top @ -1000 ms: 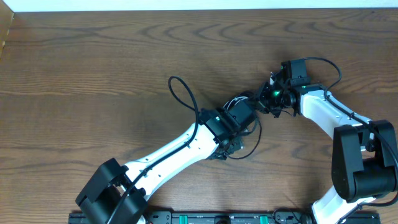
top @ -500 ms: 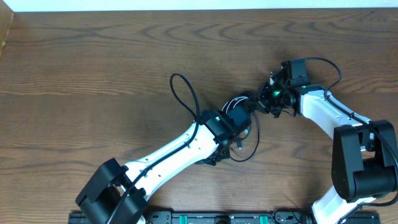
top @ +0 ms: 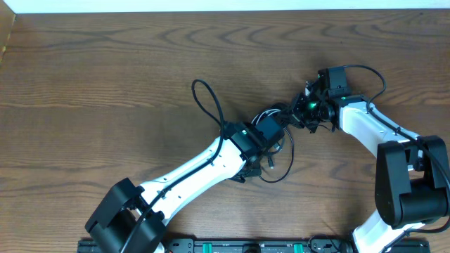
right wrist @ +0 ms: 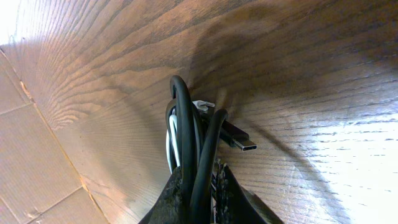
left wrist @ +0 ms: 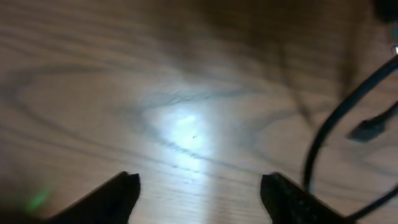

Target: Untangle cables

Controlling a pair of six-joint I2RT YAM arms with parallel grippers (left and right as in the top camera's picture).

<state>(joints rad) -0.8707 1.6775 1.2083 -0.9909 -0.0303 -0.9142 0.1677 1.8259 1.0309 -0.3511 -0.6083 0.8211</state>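
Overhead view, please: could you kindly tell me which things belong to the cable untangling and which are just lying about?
Part of the job:
- black cables, bunched in the shut right gripper
- white cable, in the same bunch
- left gripper, open and empty

Just lying about:
- wooden table
- cardboard beside the table's edge

Matt wood-grain table (top: 105,70), glossy blk cables (right wrist: 182,118)

Cables (right wrist: 204,146): thin black cords plus one white cord (right wrist: 170,138), bunched in a tight loop pinched by the right hand (right wrist: 200,182), black plug end (right wrist: 239,138) protruding, one black strand (top: 290,159) curving loose over the table (top: 105,70).
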